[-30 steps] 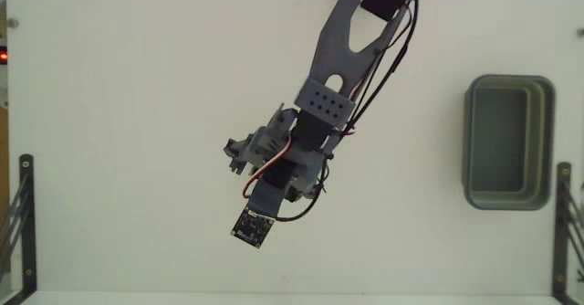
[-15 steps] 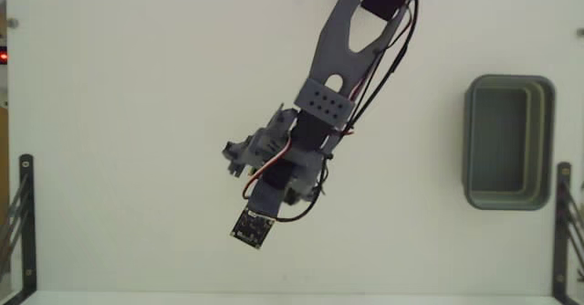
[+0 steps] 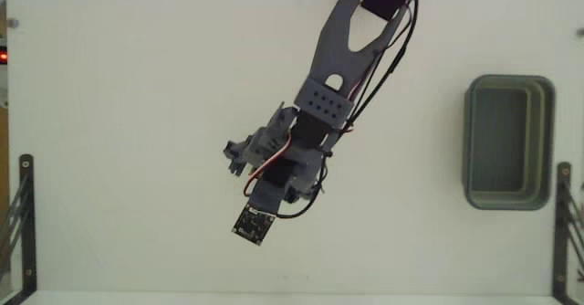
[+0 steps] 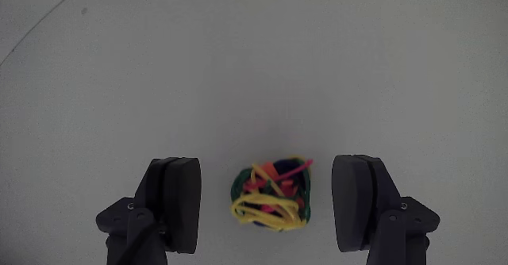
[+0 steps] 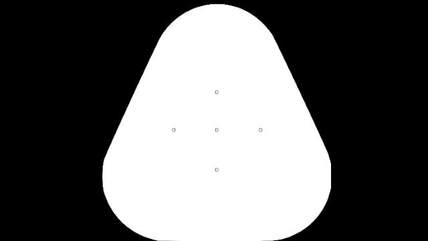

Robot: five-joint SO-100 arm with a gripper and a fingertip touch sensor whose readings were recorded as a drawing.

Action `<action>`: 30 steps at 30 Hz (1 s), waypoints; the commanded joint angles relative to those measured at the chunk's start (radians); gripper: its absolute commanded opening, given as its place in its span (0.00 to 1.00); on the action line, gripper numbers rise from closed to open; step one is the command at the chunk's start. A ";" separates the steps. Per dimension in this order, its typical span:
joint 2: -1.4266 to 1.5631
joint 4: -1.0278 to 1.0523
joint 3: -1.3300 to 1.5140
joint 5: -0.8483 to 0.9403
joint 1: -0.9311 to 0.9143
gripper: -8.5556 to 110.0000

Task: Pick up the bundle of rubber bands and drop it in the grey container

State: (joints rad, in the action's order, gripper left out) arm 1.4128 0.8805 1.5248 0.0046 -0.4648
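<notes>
Almost nothing is shifting between the earlier fixed views and this one — the arm is holding its reach down and left over the white worktop (image 3: 137, 113), suggesting the descent is ending and the grasp is next. In the wrist view the end effector (image 4: 270, 205) is hanging released, jaws spread either side of the bundle of rubber bands (image 4: 271, 195), not touching it. The grey container (image 3: 508, 141) is waiting well apart, at the fixed view's right.

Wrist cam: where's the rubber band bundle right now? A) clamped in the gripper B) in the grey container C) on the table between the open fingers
C: the bundle lies on the table with gaps to both fingers of the open gripper.
</notes>
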 commanded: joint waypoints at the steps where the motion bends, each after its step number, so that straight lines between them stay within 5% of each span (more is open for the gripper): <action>1: 0.034 -0.018 0.009 -0.005 -0.021 1.00; 30: 0.014 -0.148 0.119 -0.005 -0.021 1.00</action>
State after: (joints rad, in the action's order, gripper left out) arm 1.3944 0.7455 1.6444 0.0000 -0.4648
